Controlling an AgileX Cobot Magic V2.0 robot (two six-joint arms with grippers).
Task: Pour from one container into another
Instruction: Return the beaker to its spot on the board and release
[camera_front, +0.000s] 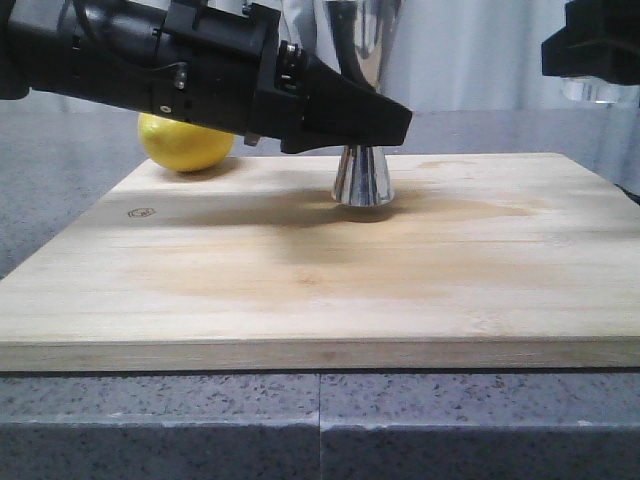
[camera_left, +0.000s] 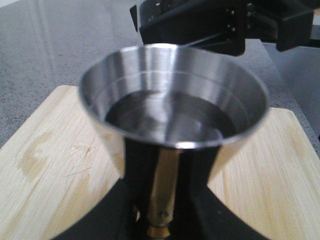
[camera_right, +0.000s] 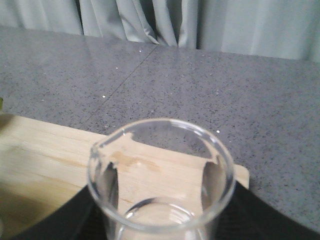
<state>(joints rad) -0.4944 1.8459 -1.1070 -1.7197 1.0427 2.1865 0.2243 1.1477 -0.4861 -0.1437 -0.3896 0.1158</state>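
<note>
The steel jigger (camera_front: 362, 178) stands upright on the wooden board (camera_front: 300, 290), its gold-banded waist hidden behind my left gripper (camera_front: 385, 125). In the left wrist view the jigger's upper cup (camera_left: 175, 110) holds dark liquid, and my left gripper (camera_left: 165, 220) is shut on the narrow waist below it. My right gripper (camera_front: 595, 55) hangs high at the far right, with the glass beaker's base (camera_front: 600, 92) showing under it. Seen from the right wrist, the clear beaker (camera_right: 160, 175) sits upright between the black fingers (camera_right: 65, 220) and looks empty.
A yellow lemon (camera_front: 187, 143) lies at the board's back left corner, partly behind my left arm. The board rests on a grey speckled counter (camera_front: 320, 420). A damp stain (camera_right: 132, 161) marks the wood near the beaker. Grey curtains (camera_right: 165, 20) hang behind.
</note>
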